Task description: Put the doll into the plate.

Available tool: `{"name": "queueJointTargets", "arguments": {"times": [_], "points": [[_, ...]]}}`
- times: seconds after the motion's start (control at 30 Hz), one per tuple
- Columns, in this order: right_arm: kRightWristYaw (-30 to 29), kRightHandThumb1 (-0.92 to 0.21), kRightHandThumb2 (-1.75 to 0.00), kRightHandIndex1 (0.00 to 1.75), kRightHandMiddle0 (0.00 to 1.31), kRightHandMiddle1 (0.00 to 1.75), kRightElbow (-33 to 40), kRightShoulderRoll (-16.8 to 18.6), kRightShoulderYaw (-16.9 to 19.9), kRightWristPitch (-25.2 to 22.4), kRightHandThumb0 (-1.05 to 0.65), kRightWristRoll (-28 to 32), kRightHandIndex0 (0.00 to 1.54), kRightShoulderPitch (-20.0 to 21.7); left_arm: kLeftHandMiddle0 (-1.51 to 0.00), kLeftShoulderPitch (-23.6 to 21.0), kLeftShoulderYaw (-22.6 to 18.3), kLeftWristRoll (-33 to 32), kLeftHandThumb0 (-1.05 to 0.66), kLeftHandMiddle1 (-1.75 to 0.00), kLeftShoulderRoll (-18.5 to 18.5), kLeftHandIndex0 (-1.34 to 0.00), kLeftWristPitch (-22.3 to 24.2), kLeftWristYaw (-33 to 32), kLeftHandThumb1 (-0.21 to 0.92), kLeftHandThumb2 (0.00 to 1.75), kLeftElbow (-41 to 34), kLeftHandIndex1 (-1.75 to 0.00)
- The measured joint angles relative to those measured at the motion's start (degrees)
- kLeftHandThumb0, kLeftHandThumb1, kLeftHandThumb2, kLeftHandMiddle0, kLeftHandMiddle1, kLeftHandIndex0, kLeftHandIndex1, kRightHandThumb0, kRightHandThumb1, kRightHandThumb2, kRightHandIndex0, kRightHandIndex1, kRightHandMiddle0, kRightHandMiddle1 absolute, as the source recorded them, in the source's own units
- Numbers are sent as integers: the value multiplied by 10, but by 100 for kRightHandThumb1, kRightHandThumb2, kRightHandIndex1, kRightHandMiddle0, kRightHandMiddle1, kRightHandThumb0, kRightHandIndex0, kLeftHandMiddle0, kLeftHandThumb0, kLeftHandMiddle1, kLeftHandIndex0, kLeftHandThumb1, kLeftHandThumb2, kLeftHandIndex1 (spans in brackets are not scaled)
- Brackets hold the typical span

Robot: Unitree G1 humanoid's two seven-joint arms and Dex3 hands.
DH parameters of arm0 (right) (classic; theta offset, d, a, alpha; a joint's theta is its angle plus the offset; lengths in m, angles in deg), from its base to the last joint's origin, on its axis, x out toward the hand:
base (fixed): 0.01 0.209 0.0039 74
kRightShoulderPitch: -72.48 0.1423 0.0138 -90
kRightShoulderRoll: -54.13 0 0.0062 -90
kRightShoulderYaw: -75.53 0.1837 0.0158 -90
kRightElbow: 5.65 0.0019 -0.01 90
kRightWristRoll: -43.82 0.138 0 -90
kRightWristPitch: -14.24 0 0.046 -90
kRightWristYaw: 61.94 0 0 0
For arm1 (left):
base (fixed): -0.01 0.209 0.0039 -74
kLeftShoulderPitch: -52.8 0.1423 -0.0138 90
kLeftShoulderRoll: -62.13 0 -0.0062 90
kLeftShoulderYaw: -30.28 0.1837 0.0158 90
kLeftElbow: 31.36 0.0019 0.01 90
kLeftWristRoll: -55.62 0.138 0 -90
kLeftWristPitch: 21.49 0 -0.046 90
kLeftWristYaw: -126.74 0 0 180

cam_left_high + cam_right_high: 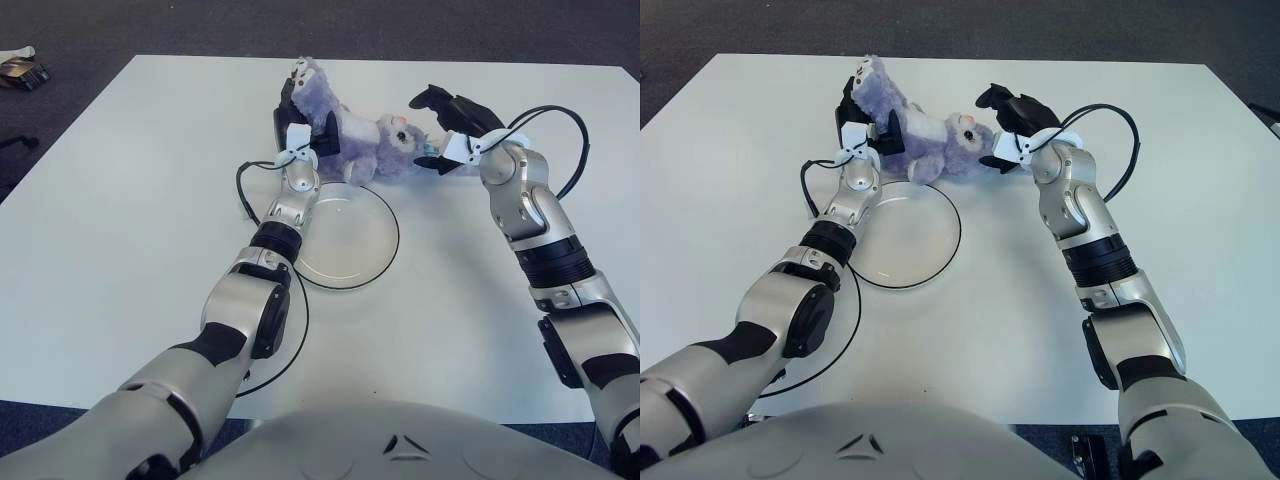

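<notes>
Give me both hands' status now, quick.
Left hand: shut on the doll, beyond the plate.
Right hand: open, beside the doll's head, holding nothing.

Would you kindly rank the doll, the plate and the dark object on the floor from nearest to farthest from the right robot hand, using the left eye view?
From the right robot hand:
1. Doll: just to its left, its head beside the fingers; the left robot hand grips the doll's other end.
2. Plate: below and left, nearer the robot.
3. Dark object: on the floor, far left, off the table.
</notes>
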Motion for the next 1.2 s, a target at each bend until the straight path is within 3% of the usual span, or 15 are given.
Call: {"name": "queueJointTargets", "arguments": {"times": [0.47,0.67,0.93,1.2], "points": [[22,-23,-88,26,0,39,-65,3,-11,23,-64,34,0,13,-84,-8,-6,-12,0,-161,4,-57,8,-6,7,155,8,-175],[53,-21,-92,9,0,36,-66,2,-12,25,-62,57,0,13,-83,-28,-12,-22,0,-162,5,-58,34,-16,7,156,27,-175],[43,-33,-83,1,0,20,-72,-4,-22,43,-72,42,0,13,-83,-55,-39,-71,0,-163,7,-59,83,-5,6,157,43,-175],[19,-31,-84,0,0,20,-69,-4,-28,44,-65,30,0,6,-83,-89,-65,-113,0,-162,9,-59,123,13,6,157,64,-175]]}}
